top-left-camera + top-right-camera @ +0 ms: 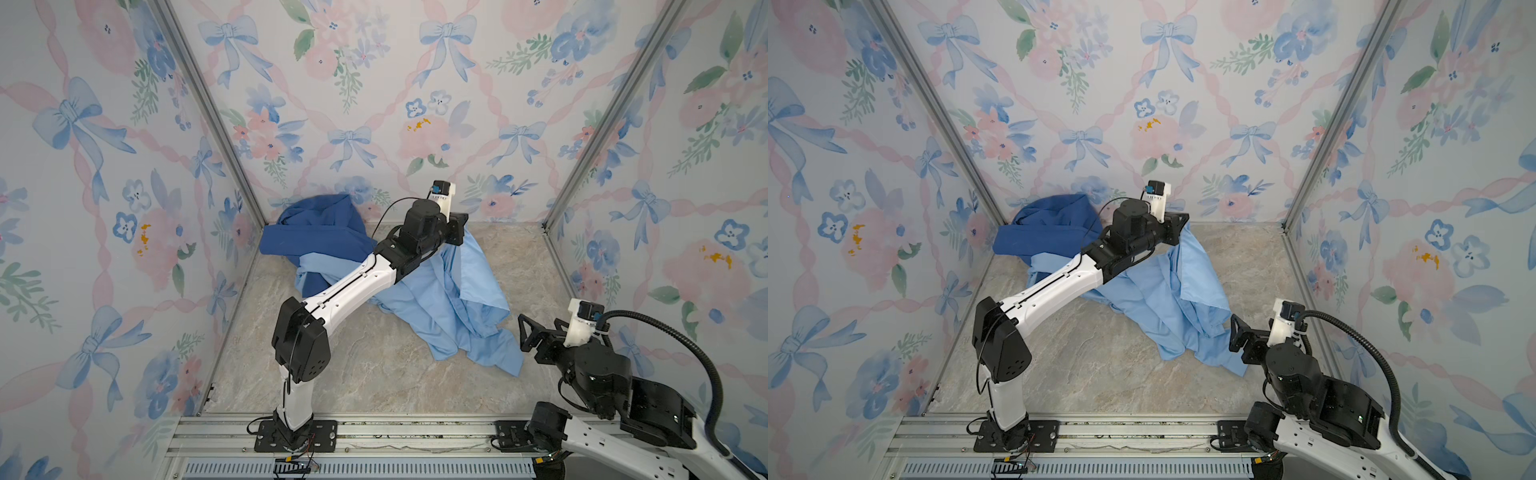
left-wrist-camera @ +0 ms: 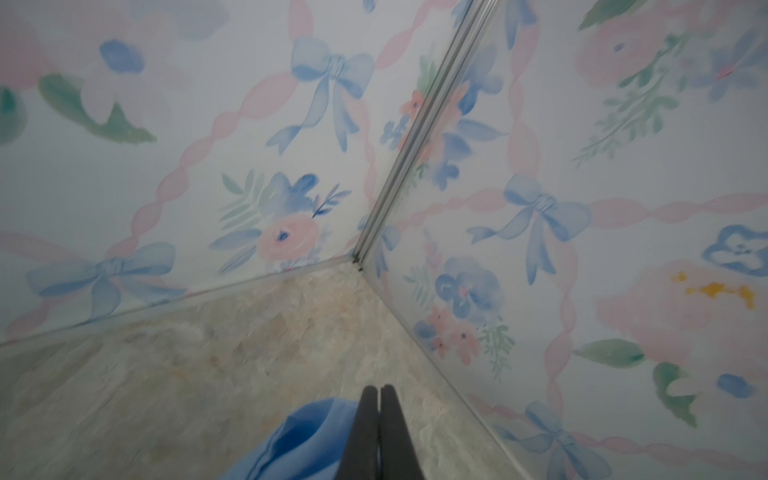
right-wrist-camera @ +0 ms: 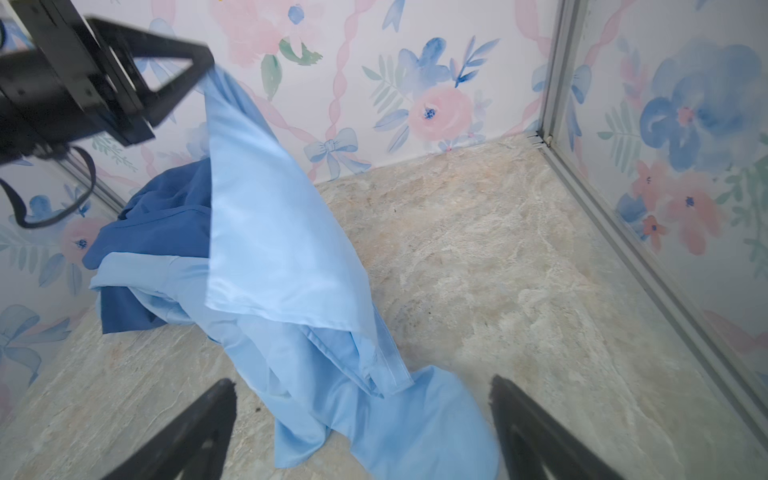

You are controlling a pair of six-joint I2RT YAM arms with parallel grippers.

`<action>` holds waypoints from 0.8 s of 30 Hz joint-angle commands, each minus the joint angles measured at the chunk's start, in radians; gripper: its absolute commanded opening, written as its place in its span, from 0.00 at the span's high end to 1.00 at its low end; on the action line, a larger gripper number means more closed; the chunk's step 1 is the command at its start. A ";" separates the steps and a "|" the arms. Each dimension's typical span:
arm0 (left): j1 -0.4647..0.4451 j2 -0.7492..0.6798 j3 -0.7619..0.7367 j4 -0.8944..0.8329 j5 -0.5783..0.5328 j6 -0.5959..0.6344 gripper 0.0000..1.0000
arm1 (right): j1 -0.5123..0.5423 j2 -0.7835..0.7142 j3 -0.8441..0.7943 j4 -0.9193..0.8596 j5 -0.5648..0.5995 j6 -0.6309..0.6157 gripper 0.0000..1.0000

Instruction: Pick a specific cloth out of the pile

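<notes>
My left gripper [image 1: 462,224] [image 1: 1183,219] is raised near the back wall, shut on an edge of the light sky-blue cloth [image 1: 449,299] [image 1: 1167,299]. The cloth hangs from the shut jaws [image 3: 205,62] and drapes down to the floor, its far end trailing toward the right arm. In the left wrist view the fingers [image 2: 370,415] are pressed together, with the cloth [image 2: 299,440] beside them. The pile [image 1: 316,232] [image 1: 1046,232] [image 3: 166,216], a royal-blue heap, lies in the back left corner, and part of the cloth still rests on it. My right gripper [image 1: 524,334] [image 1: 1236,332] [image 3: 361,386] is open, raised near the cloth's trailing end [image 3: 415,424].
Floral-papered walls enclose the marble floor [image 1: 374,365] on three sides, with metal corner posts [image 1: 582,166] at the back. An aluminium rail [image 1: 374,432] runs along the front, carrying both arm bases. The left arm's white link [image 1: 353,282] spans above the cloth.
</notes>
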 commanded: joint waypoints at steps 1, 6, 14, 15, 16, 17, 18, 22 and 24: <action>0.055 -0.166 -0.139 -0.078 -0.091 0.105 1.00 | -0.023 0.025 -0.016 -0.097 0.037 -0.008 0.03; 0.204 -0.387 -0.440 -0.097 0.004 0.118 0.73 | -0.076 0.187 0.001 0.009 -0.040 -0.084 0.03; 0.312 -0.575 -0.532 -0.192 0.185 0.425 0.02 | -0.369 0.553 0.000 0.342 -0.490 -0.220 0.03; 0.313 -0.577 -0.529 -0.191 0.202 0.430 0.02 | -0.399 0.600 -0.004 0.397 -0.531 -0.243 0.03; 0.315 -0.574 -0.526 -0.191 0.226 0.435 0.02 | -0.424 0.663 0.003 0.446 -0.569 -0.263 0.03; 0.316 -0.572 -0.529 -0.191 0.243 0.442 0.02 | -0.444 0.741 0.025 0.470 -0.595 -0.282 0.03; 0.320 -0.573 -0.541 -0.191 0.243 0.448 0.02 | -0.457 0.826 0.061 0.473 -0.611 -0.297 0.03; 0.358 -0.551 -0.591 -0.143 0.239 0.384 0.02 | -0.466 1.100 0.161 0.556 -0.680 -0.314 0.03; 0.383 -0.551 -0.582 -0.144 0.313 0.347 0.02 | -0.481 1.205 0.203 0.587 -0.702 -0.302 0.03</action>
